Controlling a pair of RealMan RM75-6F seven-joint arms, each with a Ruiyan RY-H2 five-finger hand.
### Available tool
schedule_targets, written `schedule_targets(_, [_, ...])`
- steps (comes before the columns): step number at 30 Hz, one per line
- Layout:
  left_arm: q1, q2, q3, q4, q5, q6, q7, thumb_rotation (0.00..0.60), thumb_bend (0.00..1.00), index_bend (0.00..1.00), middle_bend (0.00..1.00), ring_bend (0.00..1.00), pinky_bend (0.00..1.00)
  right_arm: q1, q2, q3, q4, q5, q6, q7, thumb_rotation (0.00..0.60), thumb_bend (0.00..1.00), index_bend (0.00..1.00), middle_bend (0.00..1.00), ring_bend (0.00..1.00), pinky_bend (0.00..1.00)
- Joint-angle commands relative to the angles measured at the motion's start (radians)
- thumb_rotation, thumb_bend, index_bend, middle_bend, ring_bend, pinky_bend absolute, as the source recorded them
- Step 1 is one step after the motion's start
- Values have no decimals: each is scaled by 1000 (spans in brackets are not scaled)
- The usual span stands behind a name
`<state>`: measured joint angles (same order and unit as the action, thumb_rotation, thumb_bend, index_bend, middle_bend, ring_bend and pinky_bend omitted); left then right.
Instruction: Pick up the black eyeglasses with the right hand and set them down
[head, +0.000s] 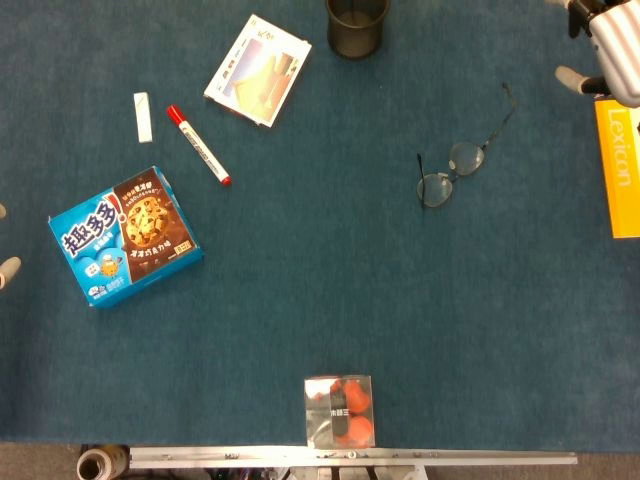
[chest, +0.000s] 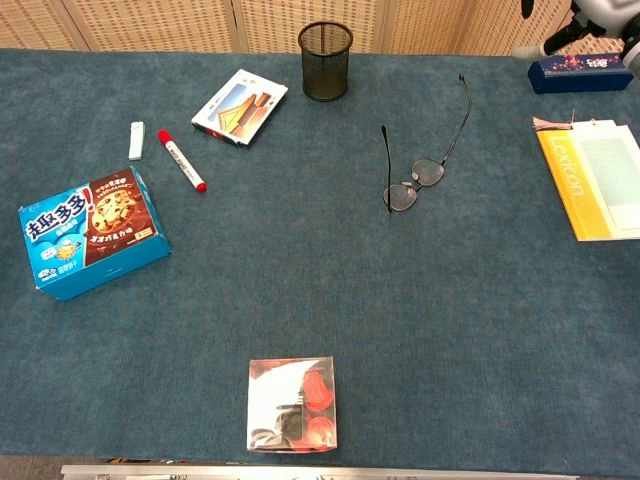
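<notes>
Nearest, at the 6 o'clock edge of the table (chest: 420, 340), a clear cube box (chest: 292, 404) with red and black contents is noted, set well apart from everything else.

At about 9 o'clock a blue cookie box (chest: 92, 231) is laid flat. Beyond it, toward 10 o'clock, a red-capped marker (chest: 180, 159) and a small white eraser (chest: 136, 140) are seen side by side but not touching.

Right of centre, toward 2 o'clock, the black eyeglasses (chest: 417, 172) are found resting on the cloth, lenses nearest, both temples unfolded and splayed away toward 12 o'clock. Nothing is touching them; open cloth is left all round, so an approach from the right is judged unobstructed. The thin wire frame lying flat is judged awkward to pinch.

At 3 o'clock a yellow book (chest: 585, 184) is placed along the edge. At 11 o'clock a picture booklet (chest: 240, 106) is seen, and at 12 o'clock a black mesh pen cup (chest: 326, 61) stands upright.

Farthest, at the 1–2 o'clock corner, the right hand (head: 600, 45) is seen only in part, raised above a dark blue case (chest: 583, 72), well apart from the glasses. Nothing is held; fingers appear spread, presumably readied for the reach.

At the 9 o'clock edge of the head view only pale fingertips (head: 8, 270) of the left hand are seen; its finger state cannot be told.

Pickup is judged not yet begun.
</notes>
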<state>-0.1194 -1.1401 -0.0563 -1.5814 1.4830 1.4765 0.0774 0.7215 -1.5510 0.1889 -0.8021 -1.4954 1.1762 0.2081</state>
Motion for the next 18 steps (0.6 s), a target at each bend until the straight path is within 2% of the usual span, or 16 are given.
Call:
schedule_targets(1, [0, 0, 0, 0, 0, 0, 0, 600, 59, 430, 307, 262, 439, 7, -11, -8, 27, -4, -7, 15, 600, 65, 282, 577, 336, 251])
schedule_targets(18, [0, 0, 0, 0, 0, 0, 0, 600, 60, 430, 307, 262, 439, 50, -85, -13, 138, 7, -48, 74, 600, 63, 282, 577, 335, 251])
